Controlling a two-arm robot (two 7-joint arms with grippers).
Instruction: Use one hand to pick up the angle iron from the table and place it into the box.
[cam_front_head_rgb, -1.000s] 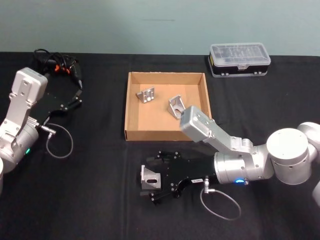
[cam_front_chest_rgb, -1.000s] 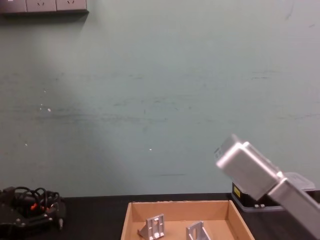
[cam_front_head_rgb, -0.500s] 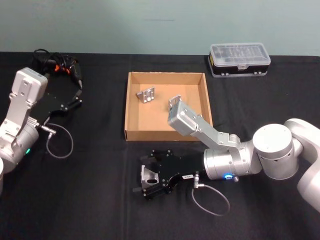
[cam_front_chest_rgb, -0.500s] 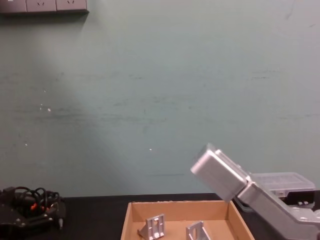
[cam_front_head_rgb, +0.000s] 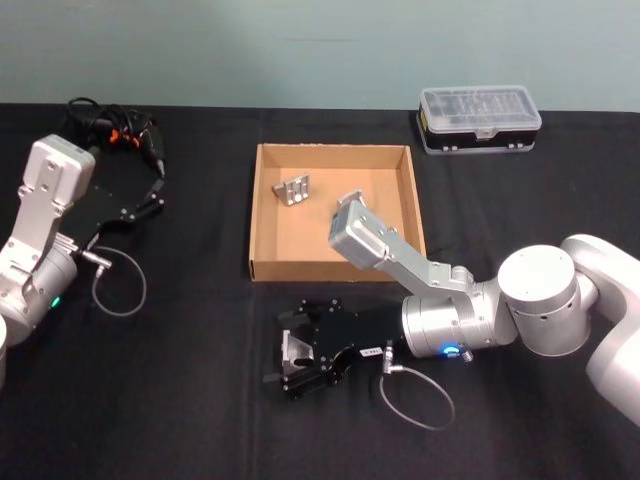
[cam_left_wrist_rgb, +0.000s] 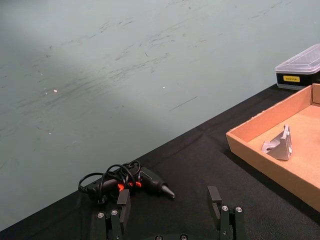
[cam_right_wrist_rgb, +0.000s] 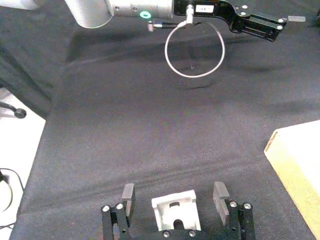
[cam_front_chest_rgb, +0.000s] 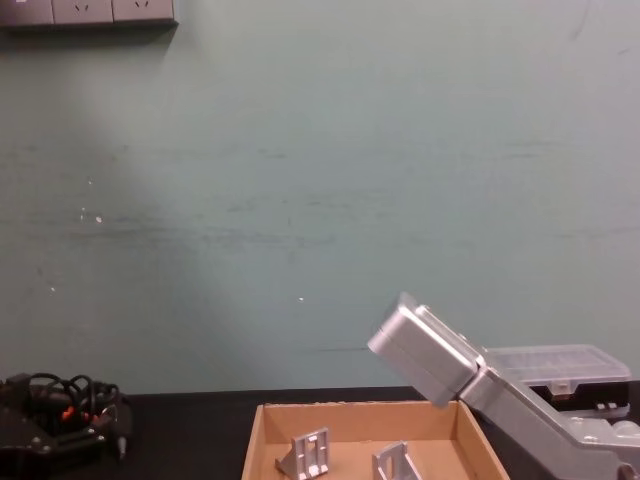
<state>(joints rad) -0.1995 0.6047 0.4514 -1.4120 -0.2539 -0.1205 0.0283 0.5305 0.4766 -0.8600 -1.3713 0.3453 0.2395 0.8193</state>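
Silver angle iron (cam_right_wrist_rgb: 175, 212), right gripper's (cam_right_wrist_rgb: 174, 190) fingers (cam_right_wrist_rgb: 220, 195) astride

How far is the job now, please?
Done: one silver metal angle bracket and a second one lie in the shallow tan cardboard box. In hand: the open right gripper straddles a third silver angle iron on the black table, not gripping yet. Remaining: close, lift, place it in the box. The left gripper is parked at the left.

Silver angle iron (cam_front_head_rgb: 297, 350), tan box (cam_front_head_rgb: 300, 270), black table (cam_front_head_rgb: 180, 400)
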